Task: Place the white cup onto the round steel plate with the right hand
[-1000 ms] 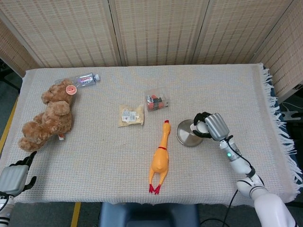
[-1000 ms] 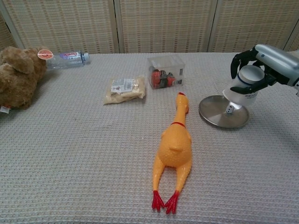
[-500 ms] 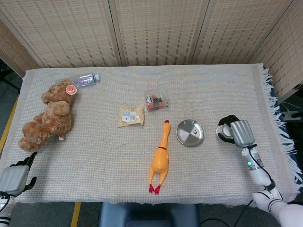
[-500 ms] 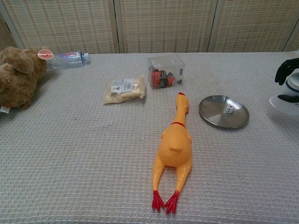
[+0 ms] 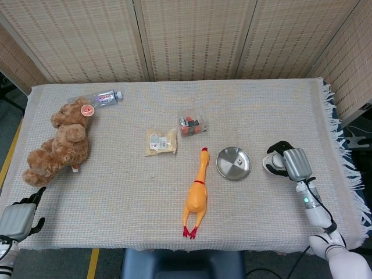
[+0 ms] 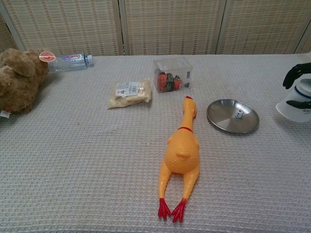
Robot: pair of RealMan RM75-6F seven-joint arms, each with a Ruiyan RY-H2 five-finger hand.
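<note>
Though half cut off, white cup (image 6: 297, 105) in right hand (image 5: 289, 163) fingers (image 6: 293, 74).

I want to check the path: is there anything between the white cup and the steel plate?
No. In the head view only bare cloth lies between the white cup, held by the right hand, and the steel plate.

no legible text, bottle (image 6: 72, 60) label (blue lettering) too blurred

One teddy bear (image 5: 58, 145), one water bottle (image 5: 103, 97), one snack packet (image 5: 160, 142) were out there. One clear box (image 5: 192, 123), one rubber chicken (image 5: 197, 195), one steel plate (image 5: 233, 163) and one white cup (image 5: 271, 164) followed.
</note>
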